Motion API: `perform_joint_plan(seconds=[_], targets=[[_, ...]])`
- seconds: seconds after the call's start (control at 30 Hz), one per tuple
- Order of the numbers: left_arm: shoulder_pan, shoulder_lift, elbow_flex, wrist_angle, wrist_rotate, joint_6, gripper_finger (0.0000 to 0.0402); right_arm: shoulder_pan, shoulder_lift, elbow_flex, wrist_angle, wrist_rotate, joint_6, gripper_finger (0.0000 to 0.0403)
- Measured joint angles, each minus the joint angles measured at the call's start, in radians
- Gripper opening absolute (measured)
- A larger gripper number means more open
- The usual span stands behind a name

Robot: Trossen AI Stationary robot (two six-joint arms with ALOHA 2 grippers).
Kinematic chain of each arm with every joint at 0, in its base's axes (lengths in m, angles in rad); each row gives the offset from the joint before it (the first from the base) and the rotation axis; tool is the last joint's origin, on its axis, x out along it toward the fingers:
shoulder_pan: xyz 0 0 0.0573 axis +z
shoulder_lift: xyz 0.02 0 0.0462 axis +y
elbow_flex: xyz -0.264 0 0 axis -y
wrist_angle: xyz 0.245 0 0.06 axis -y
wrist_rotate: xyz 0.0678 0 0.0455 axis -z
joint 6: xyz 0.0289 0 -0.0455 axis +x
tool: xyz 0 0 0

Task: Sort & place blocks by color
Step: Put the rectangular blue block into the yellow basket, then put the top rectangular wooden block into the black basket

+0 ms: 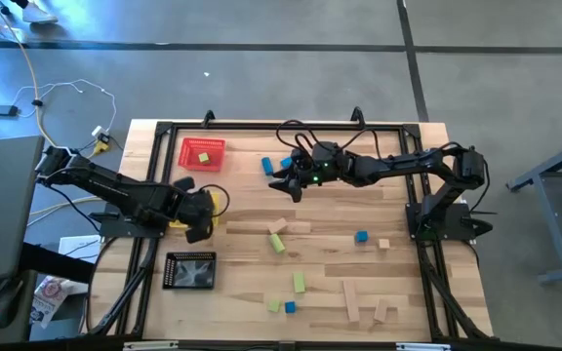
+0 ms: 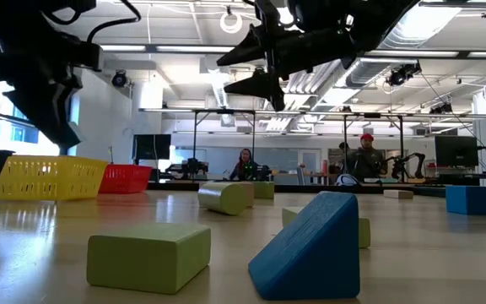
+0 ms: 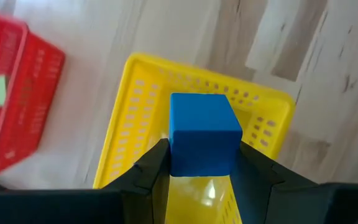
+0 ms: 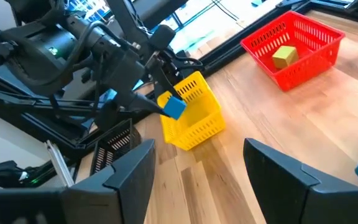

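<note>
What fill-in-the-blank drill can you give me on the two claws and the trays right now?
1. The left claw is shut on a ____ block.
2. That block hangs above the ____ tray.
3. The red tray holds one ____ block.
4. The right claw is ____, with nothing between its fingers.

Missing words: blue; yellow; green; open

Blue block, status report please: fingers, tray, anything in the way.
Left gripper shut on blue block, above the yellow tray. Right gripper open, empty, mid-table. Nothing blocks the drop.
</note>
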Motion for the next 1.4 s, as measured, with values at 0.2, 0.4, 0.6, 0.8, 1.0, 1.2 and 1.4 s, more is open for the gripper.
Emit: perform_joint_plan(seconds=[0.2, 0.4, 0.6, 0.8, 1.0, 1.2, 1.4], targets=[[0.0, 0.001, 0.0, -0.019, 0.084, -0.037, 0.0115, 0.002, 0.0, 0.0, -0.04, 0.032, 0.0, 0.0229], [0.0, 0.001, 0.0, -0.018, 0.109, -0.036, 0.0115, 0.02, 0.0, 0.0, -0.102, 0.139, -0.022, 0.0229], [0.0, 0.001, 0.0, -0.018, 0.098, -0.035, 0.0138, 0.047, 0.0, 0.0, -0.119, 0.201, -0.052, 0.0229], [0.0, 0.001, 0.0, -0.017, 0.074, -0.033, 0.0195, 0.065, 0.0, 0.0, -0.119, 0.205, -0.052, 0.0229], [0.004, 0.001, 0.0, -0.011, 0.032, -0.049, 0.0227, 0.068, 0.0, 0.0, -0.118, 0.195, -0.045, 0.0229], [0.049, 0.001, 0.0, 0.117, 0.083, -0.059, 0.0229, 0.068, 0.0, 0.0, -0.109, 0.208, -0.045, 0.0229], [0.088, 0.001, 0.0, 0.36, 0.067, -0.043, 0.0229, 0.068, 0.0, 0.0, -0.1, 0.22, -0.041, 0.0229]])
